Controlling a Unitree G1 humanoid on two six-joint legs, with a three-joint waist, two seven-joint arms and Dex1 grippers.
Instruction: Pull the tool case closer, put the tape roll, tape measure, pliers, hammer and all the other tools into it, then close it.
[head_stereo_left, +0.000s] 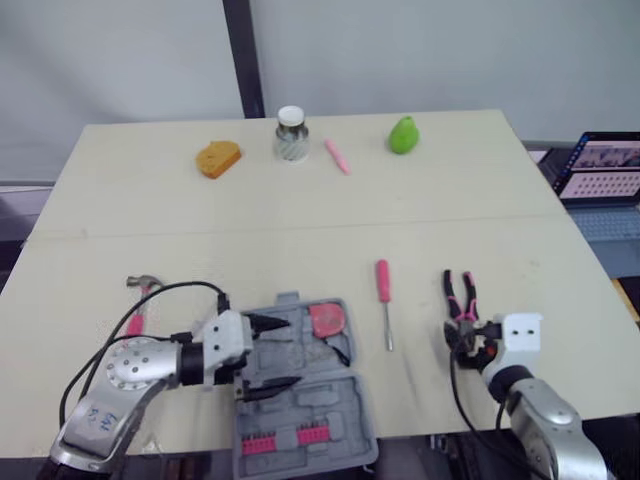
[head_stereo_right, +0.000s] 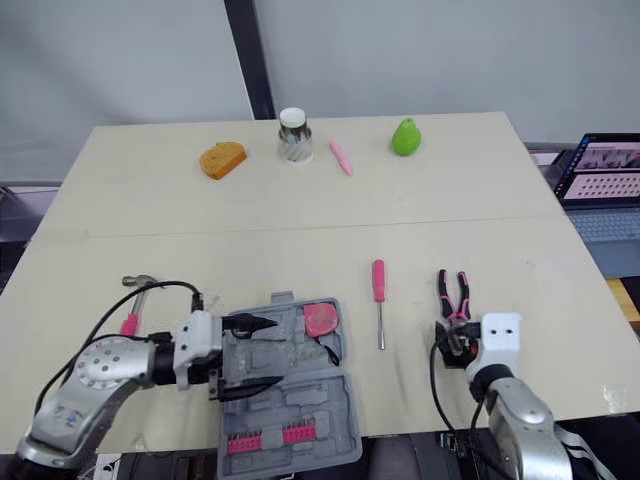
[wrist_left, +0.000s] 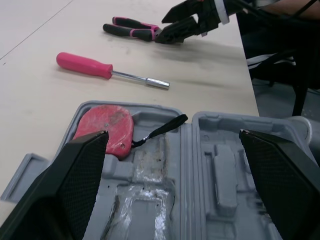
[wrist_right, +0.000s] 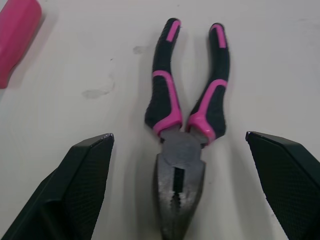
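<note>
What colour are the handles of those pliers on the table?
The pliers have black handles with bright pink bands, best seen in the right wrist view.

One each: tool case, tape measure, screwdriver, pliers, hammer, jar, green pear, pink marker, orange bread-ish thing.

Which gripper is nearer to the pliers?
Right. The right gripper is open around the head of the pliers; the left gripper is over the open tool case, away from them.

Pale table before grey wall, dark post, laptop at right
</note>
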